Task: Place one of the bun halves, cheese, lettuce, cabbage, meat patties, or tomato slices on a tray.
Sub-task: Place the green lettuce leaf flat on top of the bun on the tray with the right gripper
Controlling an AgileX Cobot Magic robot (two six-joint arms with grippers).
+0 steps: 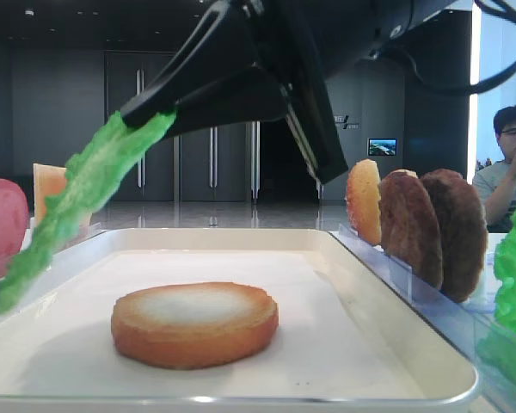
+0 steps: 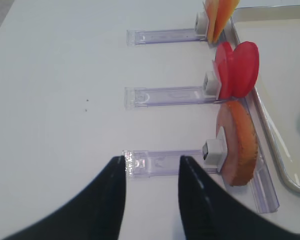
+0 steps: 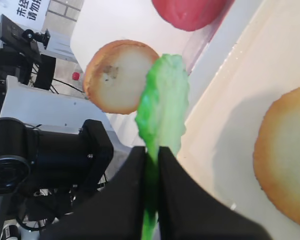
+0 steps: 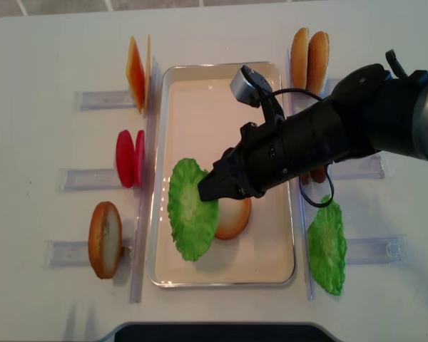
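My right gripper (image 4: 207, 189) is shut on the edge of a bright green frilly lettuce (image 4: 189, 210) leaf. The lettuce (image 1: 86, 189) hangs tilted over the left part of the cream-white tray (image 4: 200, 107), clear of its liner. In the right wrist view the lettuce (image 3: 162, 100) sticks out from between the closed jaws of the gripper (image 3: 151, 152). A golden bun half (image 1: 195, 323) lies flat on the tray, partly under the leaf seen from above. My left gripper (image 2: 152, 162) hovers open over the bare table left of the tray, holding nothing.
Clear racks left of the tray hold cheese (image 4: 135, 71), tomato slices (image 4: 128, 158) and a bun half (image 4: 105, 239). Right racks hold bun halves (image 4: 308, 53), meat patties (image 1: 430, 228) and a second lettuce leaf (image 4: 327, 246). A person (image 1: 507, 163) sits beyond the table.
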